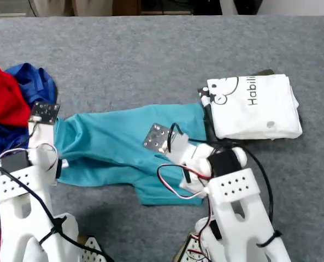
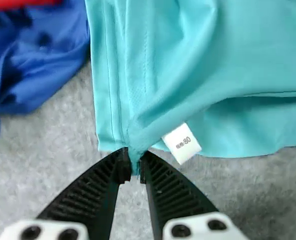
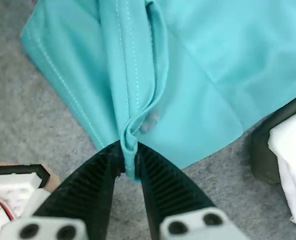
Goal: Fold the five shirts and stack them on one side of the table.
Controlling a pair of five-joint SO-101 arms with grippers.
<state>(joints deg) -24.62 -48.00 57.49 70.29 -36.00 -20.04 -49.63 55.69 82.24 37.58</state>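
Fingers of our left gripper (image 2: 132,167) clamp narrow on the teal shirt (image 2: 187,60) hem; right gripper (image 3: 129,162) pinches a bunched seam likewise. We see the shirt spread, partly folded, mid-worktop (image 1: 151,54). Left wrist view adds a size tag (image 2: 181,143); high view adds a folded white shirt (image 1: 254,106), plus blue shirt (image 1: 33,82) and red shirt (image 1: 3,101) heaped farther off.

left gripper (image 2: 132,165) pinches teal shirt (image 2: 197,65) hem beside blue shirt (image 2: 33,55).
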